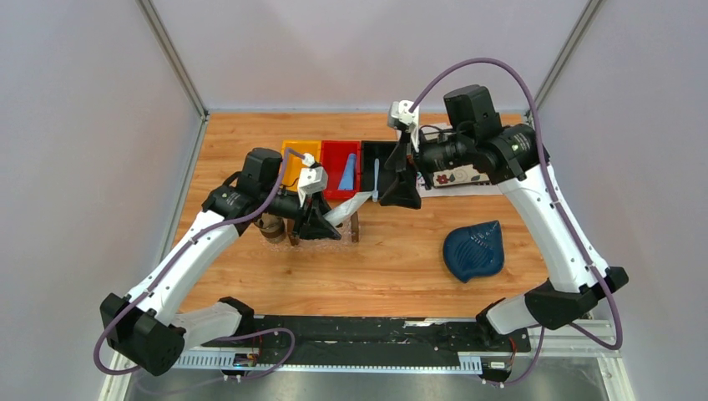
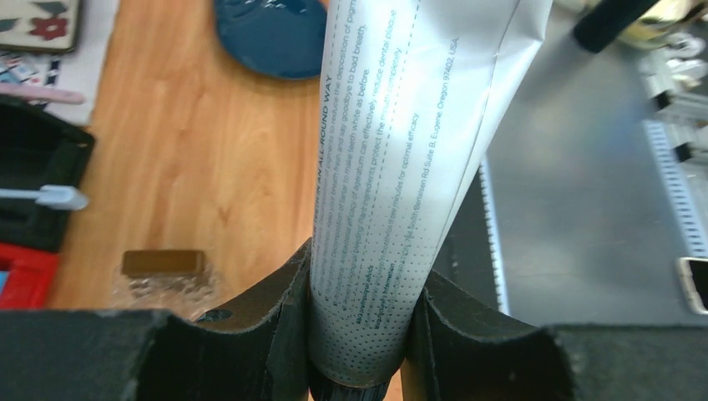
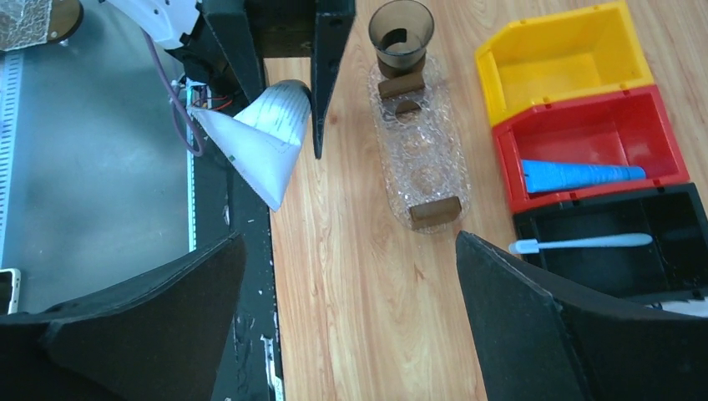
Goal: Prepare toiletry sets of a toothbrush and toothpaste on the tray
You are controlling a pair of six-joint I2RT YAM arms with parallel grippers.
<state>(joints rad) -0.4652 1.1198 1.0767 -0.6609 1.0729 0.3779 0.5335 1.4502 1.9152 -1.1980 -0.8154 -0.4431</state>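
Observation:
My left gripper (image 1: 320,222) is shut on the cap end of the white-grey toothpaste tube (image 1: 351,205), which it holds tilted high above the clear tray (image 1: 330,236). In the left wrist view the tube (image 2: 401,184) fills the space between the fingers (image 2: 267,326). The right wrist view shows the tray (image 3: 422,163) with a brown block at each end and only a brown cup in it. The blue toothpaste tube (image 3: 580,175) lies in the red bin. The pale blue toothbrush (image 3: 580,243) lies in the black bin. My right gripper (image 3: 349,251) is open and empty, hovering near the black bin (image 1: 382,163).
A yellow bin (image 1: 296,157), a red bin (image 1: 330,180) and the black bin stand in a row behind the tray. A brown cup (image 3: 401,29) stands at the tray's left end. A dark blue leaf dish (image 1: 474,251) lies at the right. A floral plate (image 1: 459,176) lies under the right arm.

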